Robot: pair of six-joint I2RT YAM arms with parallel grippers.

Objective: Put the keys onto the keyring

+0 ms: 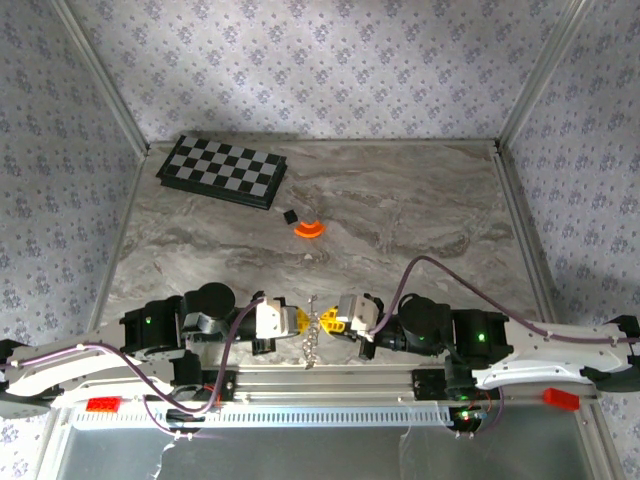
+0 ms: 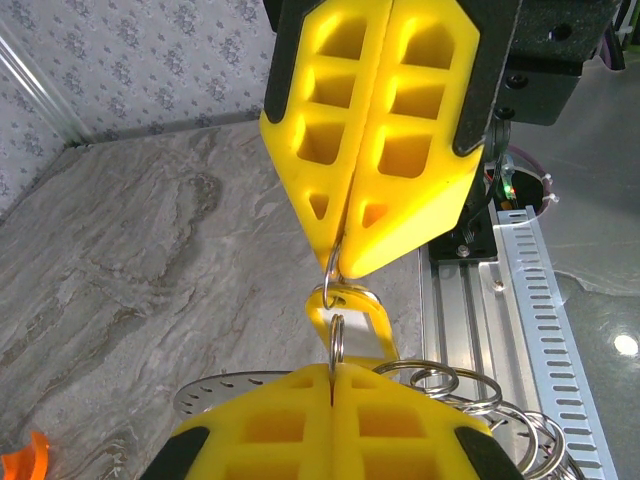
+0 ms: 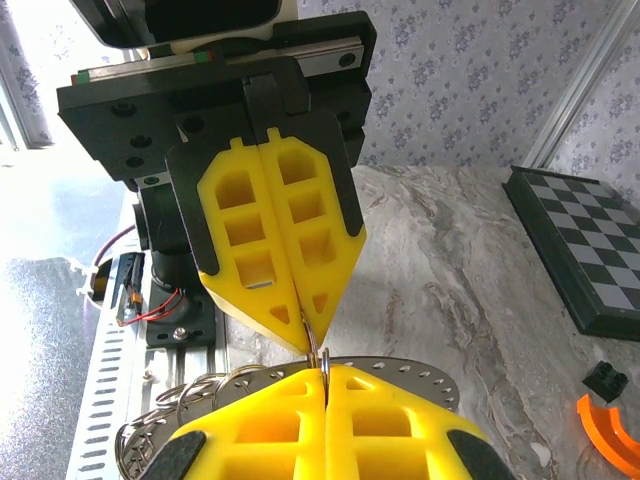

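Both grippers meet tip to tip above the table's near edge, left gripper [image 1: 301, 320] facing right gripper [image 1: 333, 322]. In the left wrist view my left gripper [image 2: 332, 368] is shut on a thin split ring [image 2: 337, 338] of the keyring, whose silvery perforated disc [image 2: 225, 392] lies just behind the fingers. The keys, one small yellow tag [image 2: 352, 318], hang from a little ring pinched in the shut right gripper [image 2: 340, 268]. The right wrist view has my right gripper [image 3: 325, 372] shut on that ring, the left gripper [image 3: 308, 345] opposite, and the disc [image 3: 410, 375] behind.
Several loose rings [image 2: 455, 388] dangle from the keyring over the aluminium rail [image 2: 520, 300]. A checkered board [image 1: 222, 170] lies at the back left, with a small black cube [image 1: 290, 215] and an orange round piece [image 1: 309, 230] near mid-table. Frame posts stand at the far corners.
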